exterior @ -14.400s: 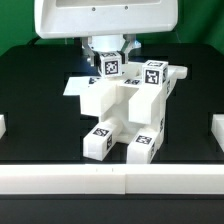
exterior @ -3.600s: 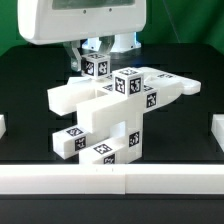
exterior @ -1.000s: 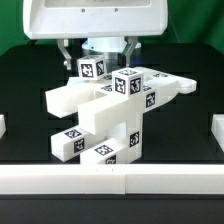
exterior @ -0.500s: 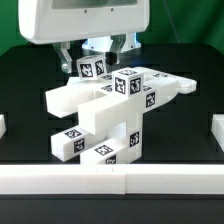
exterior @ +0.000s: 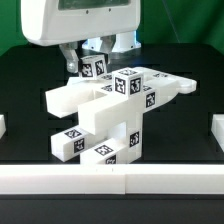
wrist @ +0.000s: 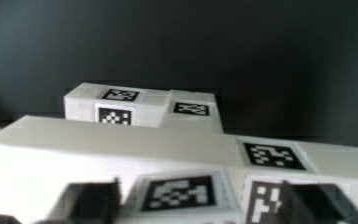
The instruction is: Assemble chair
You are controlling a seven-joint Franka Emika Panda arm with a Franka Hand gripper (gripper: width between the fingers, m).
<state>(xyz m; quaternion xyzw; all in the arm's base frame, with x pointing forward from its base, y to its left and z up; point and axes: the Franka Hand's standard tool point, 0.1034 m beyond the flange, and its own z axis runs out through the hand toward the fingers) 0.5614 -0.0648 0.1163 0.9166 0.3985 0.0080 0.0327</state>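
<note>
The chair (exterior: 112,118) is a blocky white structure of joined panels and bars with tag stickers. It stands tilted at the middle of the black table. My gripper (exterior: 97,62) is at its back top, under the arm's white body. The fingers straddle a small tagged chair piece (exterior: 95,68) and are open around it. In the wrist view the tagged piece (wrist: 176,192) lies in the gap between the two dark fingers (wrist: 87,200) of the gripper (wrist: 197,200). Past it lie a wide white chair panel (wrist: 87,150) and a tagged block (wrist: 140,105).
A low white wall (exterior: 110,180) runs along the table's front edge. Short white blocks stand at the exterior view's left edge (exterior: 3,125) and right edge (exterior: 217,126). Black table surface (exterior: 185,140) surrounds the chair.
The gripper and the tagged piece have shifted slightly toward the exterior view's left, and the fingers have turned. The rest of the chair has turned.
</note>
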